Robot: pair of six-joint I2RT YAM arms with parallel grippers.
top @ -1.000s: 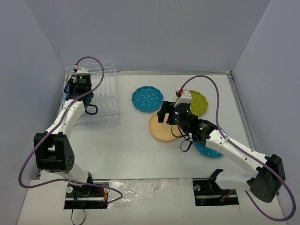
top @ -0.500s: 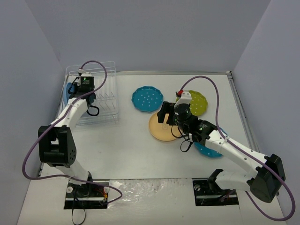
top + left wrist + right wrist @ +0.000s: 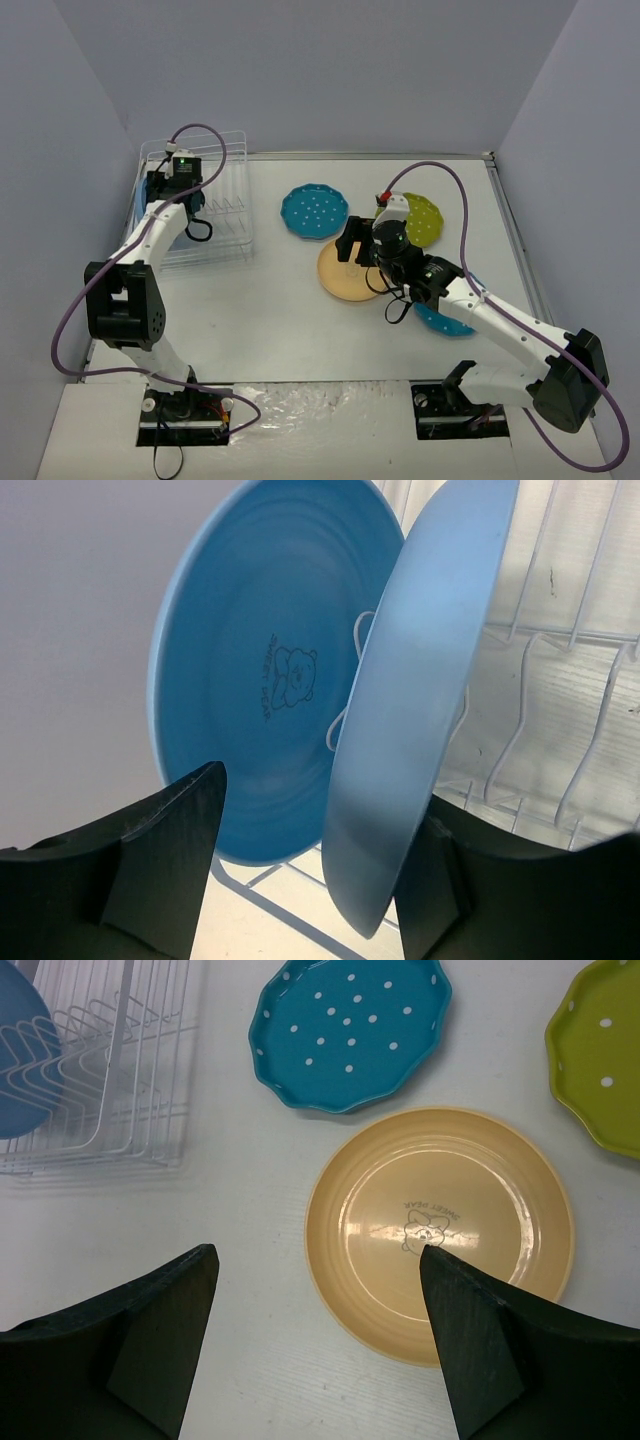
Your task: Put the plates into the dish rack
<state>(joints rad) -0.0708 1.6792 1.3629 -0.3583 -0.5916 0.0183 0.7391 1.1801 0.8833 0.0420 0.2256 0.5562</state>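
The white wire dish rack [image 3: 215, 205] stands at the back left. Two plain light blue plates stand upright in it, a farther one [image 3: 265, 670] and a nearer one [image 3: 410, 700]. My left gripper [image 3: 320, 800] is open in the rack, and the nearer plate's lower edge sits between its fingers, close to the right one. The orange-yellow plate [image 3: 440, 1225] lies flat mid-table. My right gripper [image 3: 315, 1275] is open well above it. A teal dotted plate [image 3: 350, 1030] and the lime green plate [image 3: 600, 1055] lie beyond it. A second teal plate [image 3: 440, 320] is partly hidden under my right arm.
The rack's free wire slots [image 3: 560, 730] lie to the right of the blue plates. Grey walls enclose the table on three sides. The rack [image 3: 110, 1080] also shows in the right wrist view, left of the teal plate.
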